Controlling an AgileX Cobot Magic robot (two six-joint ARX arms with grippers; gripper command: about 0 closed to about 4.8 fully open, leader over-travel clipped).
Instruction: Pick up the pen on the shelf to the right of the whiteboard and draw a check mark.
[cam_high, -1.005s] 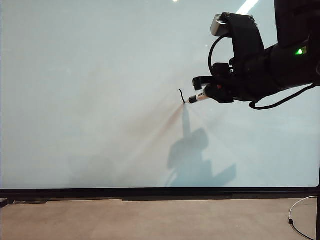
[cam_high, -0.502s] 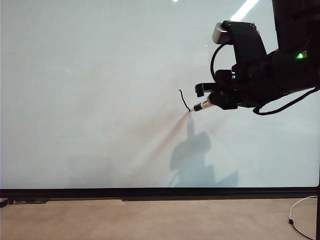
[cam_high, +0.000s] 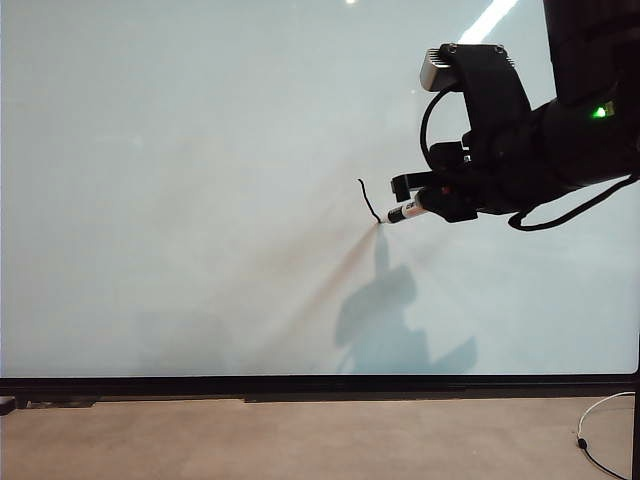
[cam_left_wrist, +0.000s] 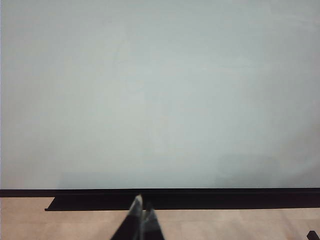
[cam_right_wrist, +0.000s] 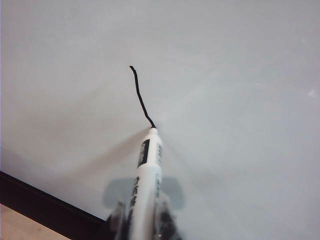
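Pen (cam_right_wrist: 146, 185): slim white barrel, black print, tip touching board.
Mark (cam_high: 369, 200): thin wobbly black stroke.
Whiteboard (cam_high: 180, 180): glossy, smudged, black frame.
Right pincer (cam_high: 432, 200): clamped on pen, right of centre.
Left pincer (cam_left_wrist: 142, 220): narrow, low before board.
Floor (cam_high: 300, 440): matte tan.

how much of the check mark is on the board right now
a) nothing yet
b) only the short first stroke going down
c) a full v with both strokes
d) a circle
b: only one short black stroke of the check mark is on the whiteboard, ending at the tip of the pen held in the right gripper; no rising stroke shows.
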